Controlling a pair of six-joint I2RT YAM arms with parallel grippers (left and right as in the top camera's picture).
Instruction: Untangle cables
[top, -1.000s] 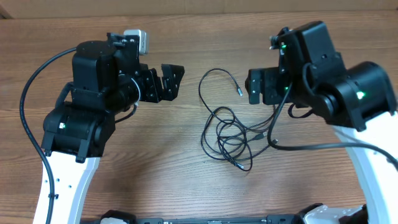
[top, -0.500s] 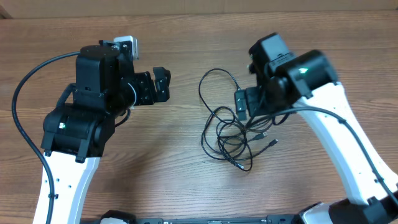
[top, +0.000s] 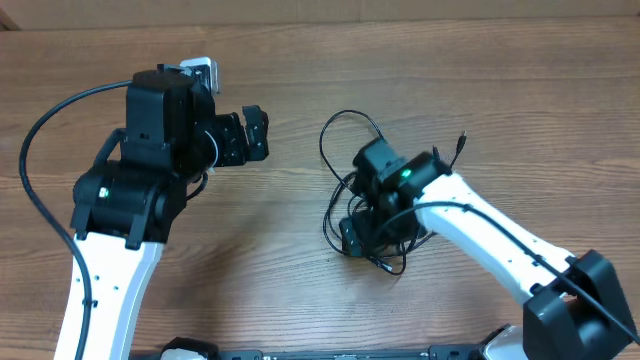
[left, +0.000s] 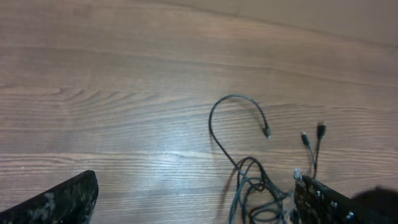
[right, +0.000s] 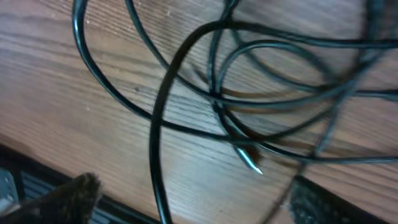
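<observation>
Overhead: left jaws released, right jaws spread over the cables (top: 343, 188); closing could pinch several strands, tightening knots

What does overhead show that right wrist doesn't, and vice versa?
Only overhead: both arms, the left gripper open and well apart from the cables, the right gripper low over the tangle, plus a free loop and a plug end lying outside it. Only right wrist: close-up strand crossings just ahead of its wide-apart fingers. Both: thin black cables tangled on the wooden table.
</observation>
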